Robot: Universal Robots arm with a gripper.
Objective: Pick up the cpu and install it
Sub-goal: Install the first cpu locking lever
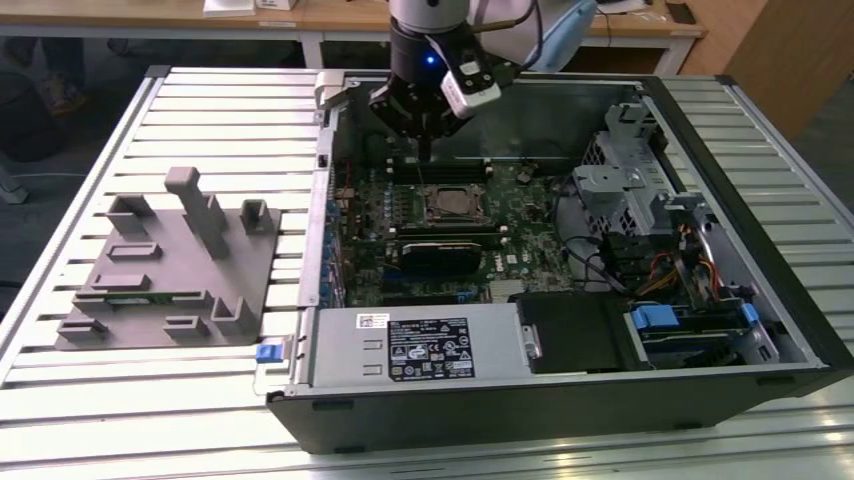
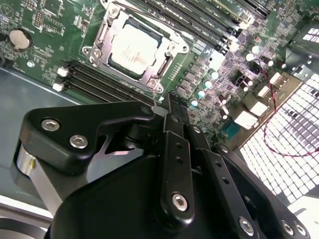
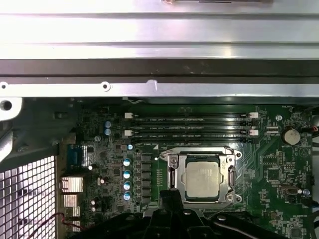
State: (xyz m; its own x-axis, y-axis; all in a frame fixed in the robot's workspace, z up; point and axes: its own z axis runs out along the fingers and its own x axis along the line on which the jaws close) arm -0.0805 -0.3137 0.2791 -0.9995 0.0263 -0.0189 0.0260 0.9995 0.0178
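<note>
The cpu (image 1: 451,206) lies flat in the black-framed socket of the green motherboard (image 1: 521,215), silvery top up, inside the open computer case. Both wrist views show the cpu (image 2: 133,50) (image 3: 202,179) seated within the metal socket frame. My gripper (image 1: 424,150) hangs above the board just behind the socket, toward the case's back wall. Its black fingers (image 2: 174,112) are pressed together with nothing between them. In the first wrist view the gripper (image 3: 172,196) tip sits beside the socket's edge, apart from the chip.
A grey tray (image 1: 174,270) with upright blocks lies on the slatted table at the exterior view's left. Inside the case are a power supply (image 1: 414,345), a drive cage (image 1: 641,190), cables (image 1: 667,270) and black memory slots (image 3: 189,127). The case walls (image 1: 327,150) ring the board.
</note>
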